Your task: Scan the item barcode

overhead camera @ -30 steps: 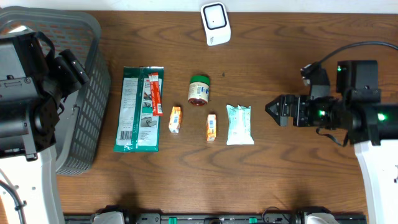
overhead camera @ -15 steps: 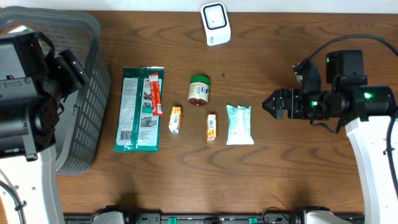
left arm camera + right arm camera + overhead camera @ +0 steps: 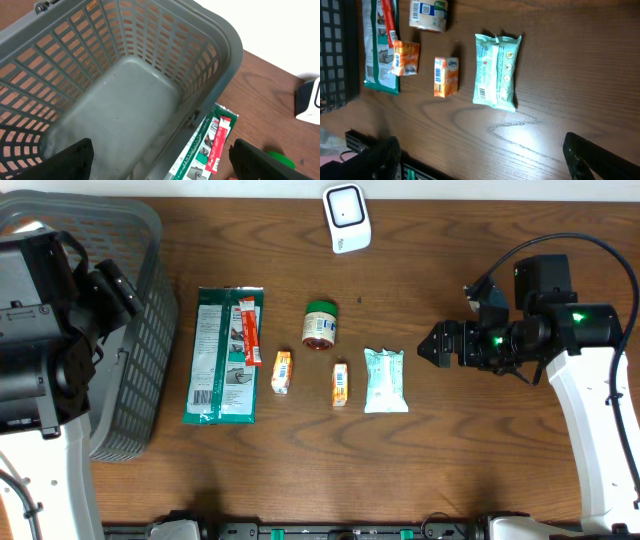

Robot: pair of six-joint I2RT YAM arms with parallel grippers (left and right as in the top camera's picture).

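Scanning looks not yet begun: the wipes pack (image 3: 385,380) lies untouched in the middle of the desk (image 3: 480,470), the scanner (image 3: 346,217) at its far edge. The right gripper (image 3: 437,346) hovers near the pack, fingers spread and empty. The left gripper (image 3: 165,160) is likewise, over the basket (image 3: 150,225).

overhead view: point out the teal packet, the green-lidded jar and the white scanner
teal packet (image 3: 385,380), overhead view, middle of its front face
green-lidded jar (image 3: 319,328), overhead view, on its label
white scanner (image 3: 346,220), overhead view, centre of its top face
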